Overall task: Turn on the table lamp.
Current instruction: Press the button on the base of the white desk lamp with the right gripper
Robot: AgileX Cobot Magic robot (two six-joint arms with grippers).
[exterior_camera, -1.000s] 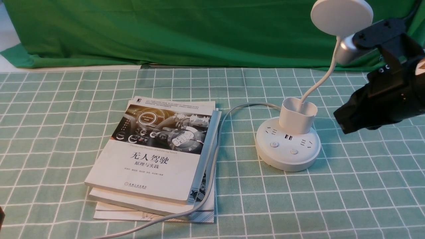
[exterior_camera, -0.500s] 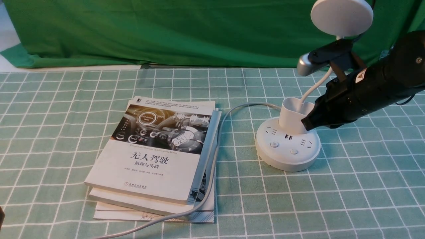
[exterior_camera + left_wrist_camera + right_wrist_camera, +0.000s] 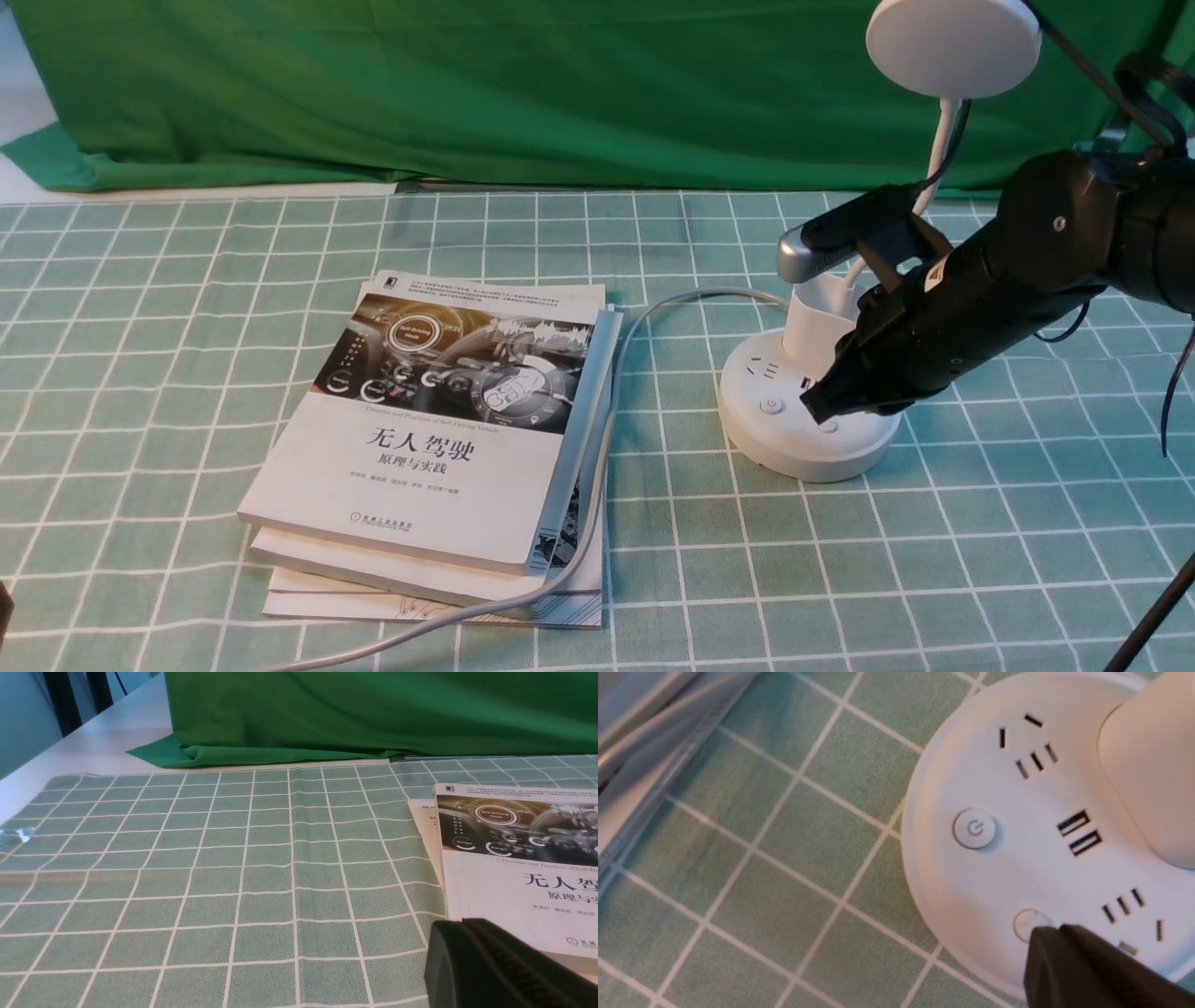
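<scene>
The white table lamp (image 3: 784, 443) stood on the table (image 3: 980, 560), right of stacked books (image 3: 439, 439). The closed right claw (image 3: 814, 409) reached its base; the front and right wrist views showed its tip at a plain button (image 3: 1023, 921). The left claw (image 3: 495, 966) was closed.

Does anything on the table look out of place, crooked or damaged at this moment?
Nothing looks damaged or spilled. Only small things: the stack of books is fanned, not squared, and the grey cord of the table lamp lies over the stack's right edge.
</scene>
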